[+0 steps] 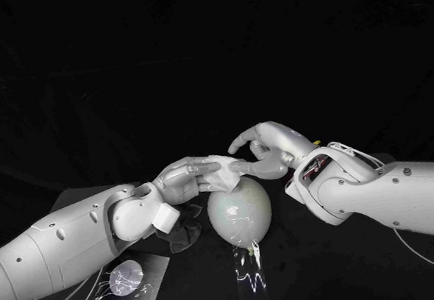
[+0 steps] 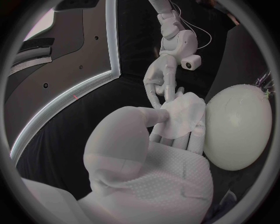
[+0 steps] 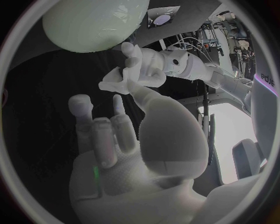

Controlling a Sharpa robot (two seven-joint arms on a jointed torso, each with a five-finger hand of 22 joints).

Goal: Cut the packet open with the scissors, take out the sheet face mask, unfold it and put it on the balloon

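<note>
Left robot hand [image 1: 184, 180] pinches the crumpled sheet face mask [image 1: 219, 170] at the top end of the balloon [image 1: 241, 210]; right robot hand [image 1: 265, 150] has its fingers spread, one tip touching the mask's edge; whether it grips cannot be told; packet [image 1: 131, 277] lies on the counter [image 1: 328, 270], near the balloon.

- A black table [image 1: 381, 270] fills the lower part of the head view; its top is matt and dark.
- The table's far edge shows as a faint line on the left.
- Behind it hangs a black backdrop [image 1: 204, 48], rising to the top of the view, with faint folds in it.
- The light is dim and catches the table only weakly.
</note>
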